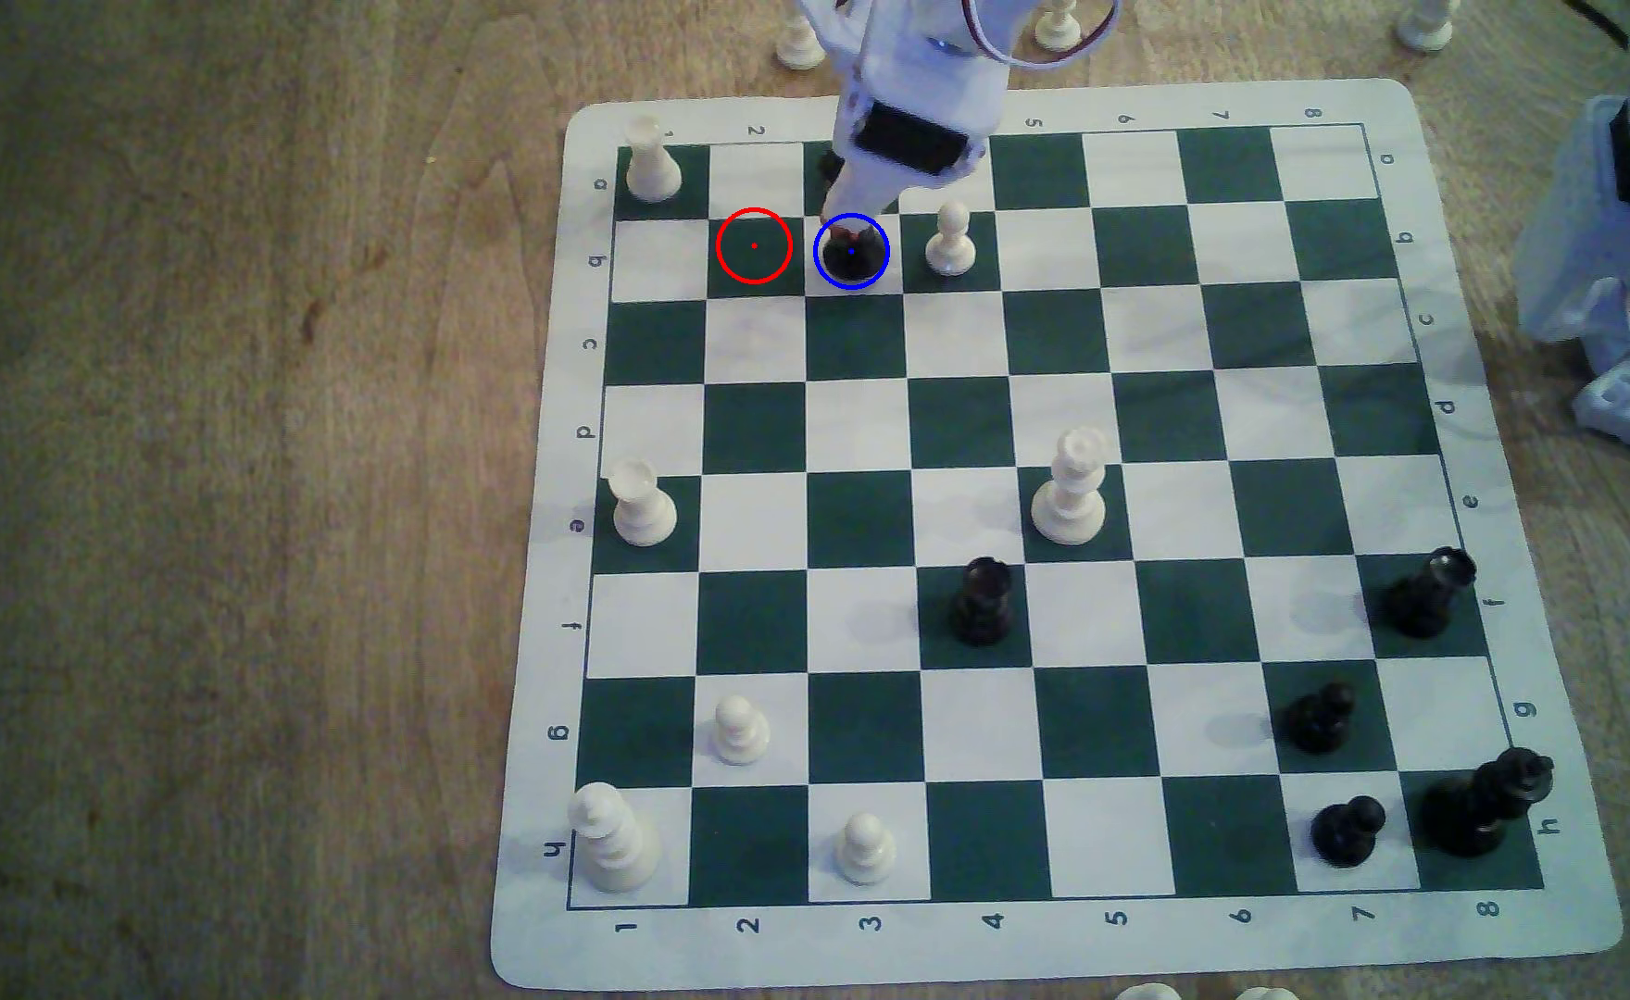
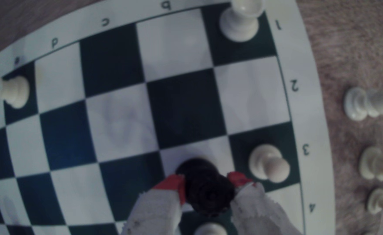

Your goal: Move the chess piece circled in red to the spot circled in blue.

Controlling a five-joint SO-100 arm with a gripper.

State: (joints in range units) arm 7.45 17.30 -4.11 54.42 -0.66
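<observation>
One black chess piece [image 1: 852,255] stands inside the blue ring on the spot [image 1: 874,281] in the exterior view, with the empty red ring [image 1: 753,246] just to its left. In the wrist view, the hand [image 2: 205,180] squeezes the chess piece [image 2: 206,189] between its red fingertips [image 2: 173,183], beside a white pawn [image 2: 268,163].

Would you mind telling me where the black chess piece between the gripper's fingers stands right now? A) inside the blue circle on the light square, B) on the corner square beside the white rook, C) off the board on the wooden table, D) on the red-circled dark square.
A: in the exterior view the chess piece sits inside the blue circle marking the spot, with the gripper around it, while the red-circled square is bare.
</observation>
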